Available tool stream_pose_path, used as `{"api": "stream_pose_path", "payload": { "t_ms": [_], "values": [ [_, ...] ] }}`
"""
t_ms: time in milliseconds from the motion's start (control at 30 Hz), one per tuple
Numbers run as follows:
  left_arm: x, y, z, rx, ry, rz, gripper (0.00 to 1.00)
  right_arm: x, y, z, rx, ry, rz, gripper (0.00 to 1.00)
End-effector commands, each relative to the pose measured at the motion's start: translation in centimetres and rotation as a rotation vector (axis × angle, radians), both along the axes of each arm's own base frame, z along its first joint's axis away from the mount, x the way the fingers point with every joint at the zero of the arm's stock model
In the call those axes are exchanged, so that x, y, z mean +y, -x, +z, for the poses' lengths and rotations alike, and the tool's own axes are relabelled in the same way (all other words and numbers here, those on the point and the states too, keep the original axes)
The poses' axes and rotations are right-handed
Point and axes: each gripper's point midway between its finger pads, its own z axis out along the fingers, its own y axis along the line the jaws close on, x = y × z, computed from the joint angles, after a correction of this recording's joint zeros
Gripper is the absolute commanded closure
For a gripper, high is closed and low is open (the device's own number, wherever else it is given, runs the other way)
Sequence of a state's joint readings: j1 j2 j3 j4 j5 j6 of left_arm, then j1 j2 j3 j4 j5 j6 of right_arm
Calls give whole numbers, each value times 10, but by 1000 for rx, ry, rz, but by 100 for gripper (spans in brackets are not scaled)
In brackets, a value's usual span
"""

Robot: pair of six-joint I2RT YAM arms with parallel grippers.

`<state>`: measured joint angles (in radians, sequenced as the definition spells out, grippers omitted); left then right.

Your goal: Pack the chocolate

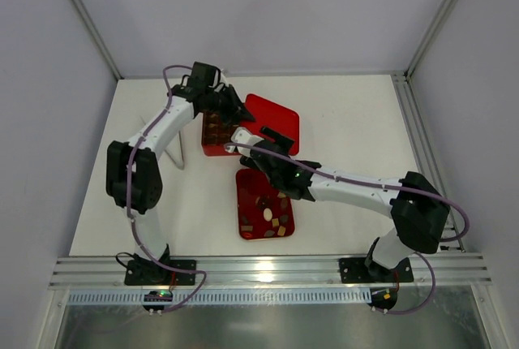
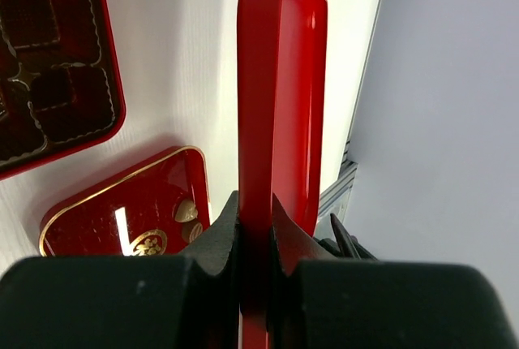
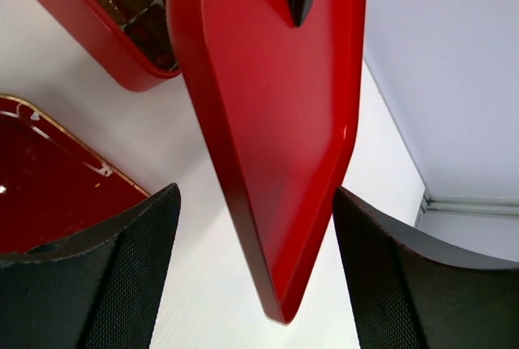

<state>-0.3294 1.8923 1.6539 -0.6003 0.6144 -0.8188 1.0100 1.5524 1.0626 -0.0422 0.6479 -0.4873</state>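
Red glossy flat lid seen from overhead, just right of the red square box with grid compartments. Assorted brown, tan and cream chocolate pieces lie on the flat red gold-rimmed tray, nearer my side than the box.

Left wrist: left gripper clenched on the lid's rim, lid standing on edge. A few chocolate pieces show on the tray beside the box.

Right wrist: right gripper released, fingers either side of the lid's corner, gaps both sides.
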Motion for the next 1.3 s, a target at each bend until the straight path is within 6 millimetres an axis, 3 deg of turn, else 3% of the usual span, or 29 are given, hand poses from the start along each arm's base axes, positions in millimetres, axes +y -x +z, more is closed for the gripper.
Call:
{"api": "stream_pose_path", "payload": {
  "t_ms": [0, 100, 200, 233, 267, 300, 333, 400, 500, 600, 667, 733, 833, 867, 900, 933, 967, 1033, 1067, 1100, 1133, 1167, 1233, 1267],
  "values": [
    [-1, 14, 33, -59, 56, -40, 100, 4, -19, 33, -149, 6, -44, 24],
    [-1, 20, 38, -69, 67, -59, 100, 9, -27, 38, -187, 40, -48, 37],
    [1, 23, 42, -84, 72, -72, 94, 11, -32, 42, -213, 53, -55, 63],
    [2, 25, 43, -86, 73, -74, 91, 9, -32, 45, -222, 52, -66, 76],
    [3, 25, 44, -92, 71, -74, 86, 9, -33, 49, -231, 49, -69, 82],
    [5, 26, 47, -104, 71, -76, 66, 9, -33, 52, -244, 45, -72, 91],
    [5, 27, 48, -110, 70, -77, 55, 8, -33, 56, -254, 45, -78, 95],
    [8, 25, 52, -141, 56, -71, 34, 6, -33, 67, -279, 31, -82, 96],
    [16, 14, 62, -192, 35, -42, 15, 8, -31, 80, -290, 21, -79, 96],
    [41, -12, 78, -267, -13, 63, 9, 9, -26, 89, -258, 0, -62, 96],
    [64, -29, 90, -316, -59, 156, 8, 15, -21, 83, -174, -56, -20, 96],
    [98, -49, 108, -358, -81, 280, 7, 24, -18, 88, -105, -116, 17, 96],
    [139, -63, 142, -445, -89, 412, 7, 40, -15, 92, 5, -209, 71, 96],
    [150, -64, 154, -480, -97, 452, 7, 53, -11, 103, 50, -281, 107, 96],
    [158, -65, 162, -504, -104, 479, 7, 53, -19, 107, 84, -327, 105, 96],
    [167, -65, 169, -530, -121, 507, 7, 62, -22, 100, 150, -355, 129, 96],
    [177, -62, 179, -564, -149, 552, 7, 67, -26, 115, 201, -465, 121, 96],
    [184, -59, 179, -581, -178, 578, 8, 78, -40, 107, 380, -614, 210, 96],
    [188, -56, 177, -589, -198, 590, 8, 86, -47, 120, 457, -761, 210, 96],
    [189, -56, 175, -594, -207, 591, 8, 100, -35, 123, 609, -857, 331, 96],
    [190, -55, 172, -589, -214, 588, 8, 86, -58, 126, 649, -942, 313, 96],
    [190, -55, 167, -587, -228, 578, 9, 96, -74, 118, 705, -1010, 347, 96],
    [190, -54, 152, -560, -240, 560, 10, 98, -87, 122, 858, -1162, 397, 96],
    [188, -53, 140, -544, -252, 540, 10, 104, -99, 107, 920, -1195, 381, 96]
  ]
}}
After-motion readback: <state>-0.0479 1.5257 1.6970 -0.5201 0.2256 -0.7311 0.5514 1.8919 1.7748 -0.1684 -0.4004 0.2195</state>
